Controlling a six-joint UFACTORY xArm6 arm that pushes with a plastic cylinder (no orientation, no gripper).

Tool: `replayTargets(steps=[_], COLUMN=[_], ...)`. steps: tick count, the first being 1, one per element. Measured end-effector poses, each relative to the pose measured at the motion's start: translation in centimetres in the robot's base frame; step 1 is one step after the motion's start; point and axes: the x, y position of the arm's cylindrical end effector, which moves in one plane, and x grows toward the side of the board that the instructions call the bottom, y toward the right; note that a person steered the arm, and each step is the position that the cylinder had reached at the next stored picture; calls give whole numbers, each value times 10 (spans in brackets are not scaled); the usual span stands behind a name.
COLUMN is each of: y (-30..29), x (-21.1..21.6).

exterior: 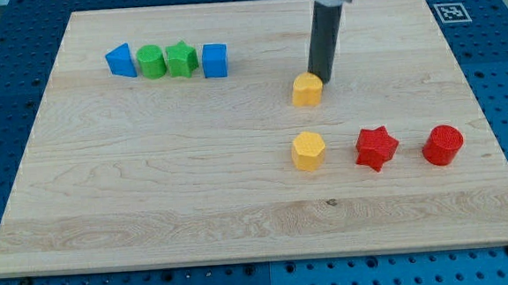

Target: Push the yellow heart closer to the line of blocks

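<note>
The yellow heart point(306, 90) lies on the wooden board point(151, 193), right of centre in the upper half. My tip point(320, 75) touches its upper right edge. A line of blocks sits at the upper left: a blue triangle-like block point(121, 60), a green cylinder point(150, 61), a green star point(180, 59) and a blue cube point(214, 60). The heart is about a hundred pixels right of the blue cube and a little lower.
A yellow hexagon point(308, 150), a red star point(376, 147) and a red cylinder point(442, 145) form a row at the lower right. A fiducial marker point(450, 12) sits off the board's top right corner. The board lies on a blue perforated table.
</note>
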Motion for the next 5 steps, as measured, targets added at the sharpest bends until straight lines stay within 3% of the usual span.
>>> replayTargets(steps=[5], y=[-72], x=[67])
